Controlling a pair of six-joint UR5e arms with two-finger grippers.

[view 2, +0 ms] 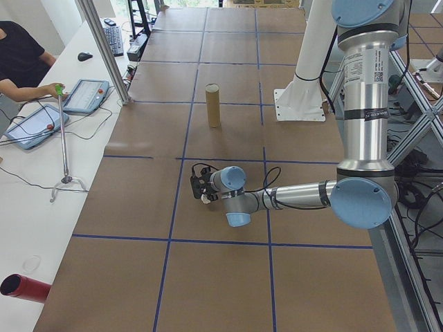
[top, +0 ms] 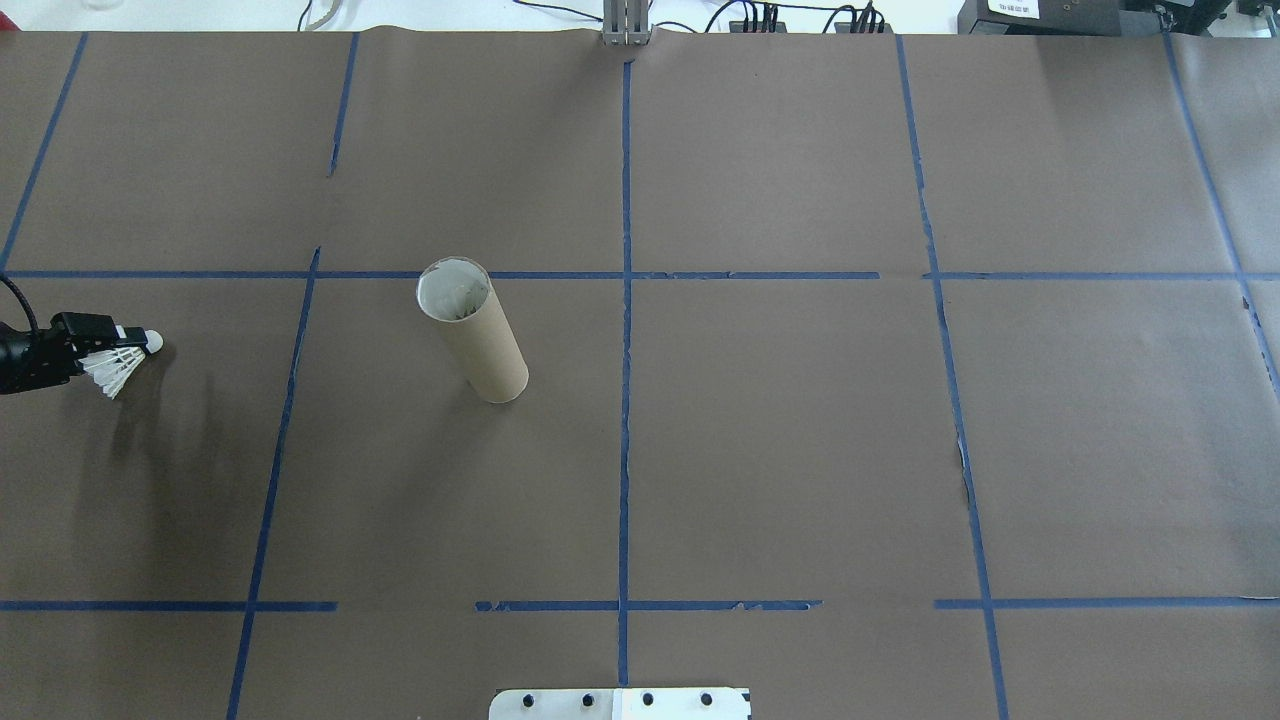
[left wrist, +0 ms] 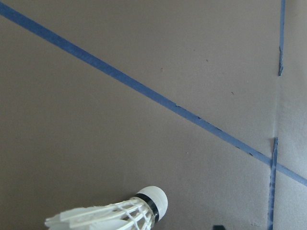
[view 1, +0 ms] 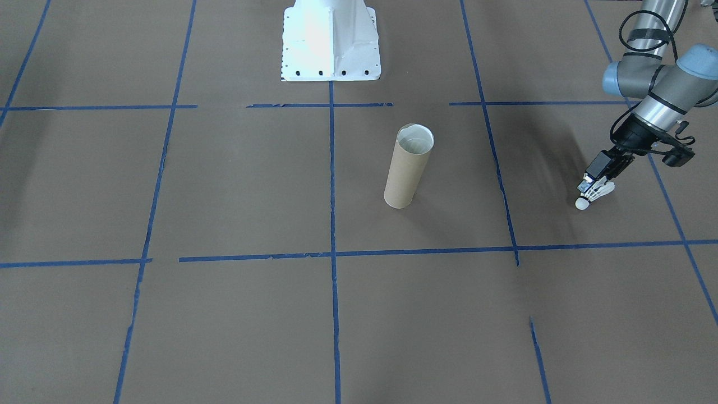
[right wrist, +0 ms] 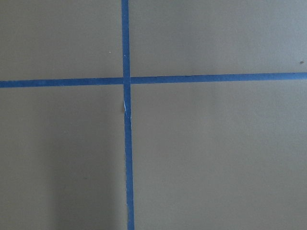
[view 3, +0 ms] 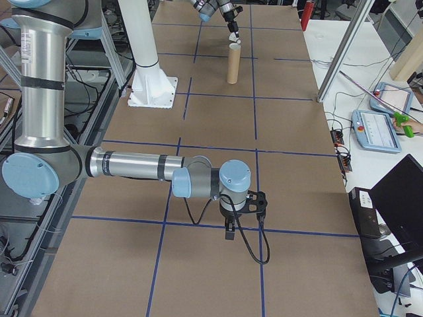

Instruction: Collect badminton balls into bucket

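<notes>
The badminton ball, a white feather shuttlecock (view 1: 599,193), sits sideways in my left gripper (view 1: 593,186), which is shut on its feathers, the cork tip pointing away from the wrist. In the overhead view the same shuttlecock (top: 118,366) and left gripper (top: 100,352) are at the far left edge. The bucket (top: 472,332), a brown cardboard tube, stands upright left of the centre line, well apart from that gripper; it also shows as the bucket (view 1: 408,167). My right gripper (view 3: 229,231) shows only in the exterior right view, pointing down over a tape line; I cannot tell its state.
The white robot base (view 1: 331,40) stands at the table's middle rear edge. Blue tape lines (top: 625,330) grid the brown table. A person with tablets (view 2: 41,121) sits at a white side table, where a red cylinder (view 2: 24,287) lies.
</notes>
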